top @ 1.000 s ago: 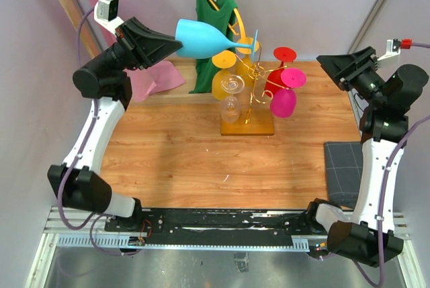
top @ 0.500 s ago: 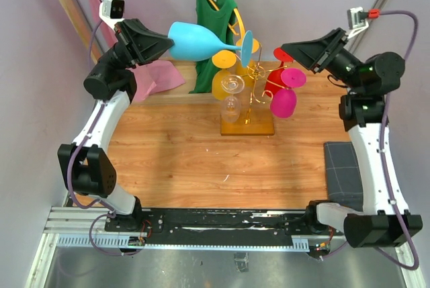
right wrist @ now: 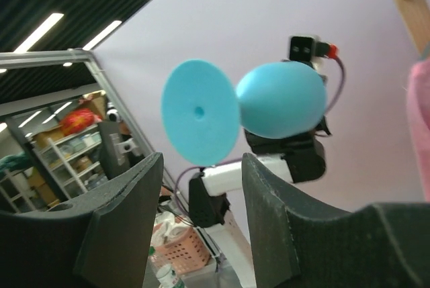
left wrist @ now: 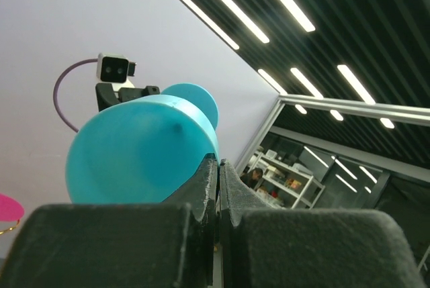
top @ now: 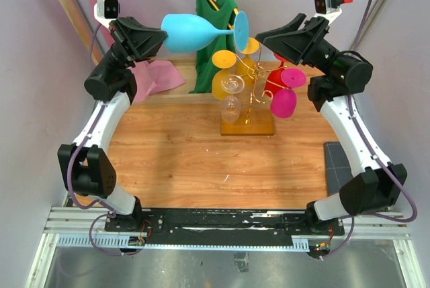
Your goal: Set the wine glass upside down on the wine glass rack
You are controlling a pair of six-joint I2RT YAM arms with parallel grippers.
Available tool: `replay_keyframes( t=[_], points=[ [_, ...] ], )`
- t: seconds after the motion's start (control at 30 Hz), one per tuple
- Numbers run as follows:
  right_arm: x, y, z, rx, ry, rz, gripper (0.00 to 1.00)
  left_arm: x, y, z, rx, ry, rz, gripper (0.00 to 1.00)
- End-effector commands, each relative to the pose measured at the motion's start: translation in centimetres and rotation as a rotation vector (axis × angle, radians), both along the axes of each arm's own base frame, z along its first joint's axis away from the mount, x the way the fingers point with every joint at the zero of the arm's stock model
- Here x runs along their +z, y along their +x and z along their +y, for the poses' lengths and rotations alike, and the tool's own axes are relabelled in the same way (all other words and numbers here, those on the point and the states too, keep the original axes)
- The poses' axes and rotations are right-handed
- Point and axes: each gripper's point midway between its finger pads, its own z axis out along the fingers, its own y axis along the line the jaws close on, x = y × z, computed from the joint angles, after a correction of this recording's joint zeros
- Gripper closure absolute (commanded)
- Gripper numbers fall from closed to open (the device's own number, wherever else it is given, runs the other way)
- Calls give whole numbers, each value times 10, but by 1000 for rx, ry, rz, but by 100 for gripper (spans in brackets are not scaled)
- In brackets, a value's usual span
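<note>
Wine glass, light blue, is hanging in the air above the far edge of the worktop, up and behind the wine glass rack and touching no part of it. Its long axis is lying about level, running left to right. The bowl end is pointing left into the left end effector, and the stem and round foot are pointing right.

The left end effector is pinching narrow on the bowl's rim end. In the left wrist view its fingers are sitting almost together, with the blue bowl bulging out just past them.

The right end effector is facing the foot from the right with its jaws standing apart and gripping nothing. It is close to the foot but clear of it. In the right wrist view the foot is showing flat-on between the two dark fingers, with the bowl behind it.

The gold rack is standing on the worktop at the far middle, with other glasses hanging on it (orange, clear, red, magenta).

A green garment is hanging behind the rack. A pink cloth is lying at the far left, and a dark grey mat is lying at the right edge.
</note>
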Motion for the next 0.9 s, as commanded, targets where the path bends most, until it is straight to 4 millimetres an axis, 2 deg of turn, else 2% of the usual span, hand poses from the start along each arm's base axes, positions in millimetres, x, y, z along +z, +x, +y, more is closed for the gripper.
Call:
replay_keyframes(
  t=[0.0, 0.27, 0.47, 0.57, 0.73, 0.87],
  points=[
    [36, -49, -8, 163, 166, -139, 49, 14, -68, 17, -59, -102, -236, 100],
    [37, -44, 15, 255, 196, -110, 47, 18, -78, 23, -73, -143, -221, 100],
    [38, -41, 23, 255, 190, -104, 47, 21, -89, 22, -72, -130, -250, 100],
    [43, -43, 28, 274, 194, -108, 47, 19, -88, 22, -74, -130, -239, 100],
    [51, -47, 40, 304, 192, -114, 52, 17, -89, 21, -74, -125, -233, 100],
    [52, -48, 49, 328, 190, -106, 59, 16, -88, 21, -76, -123, -229, 100]
  ],
)
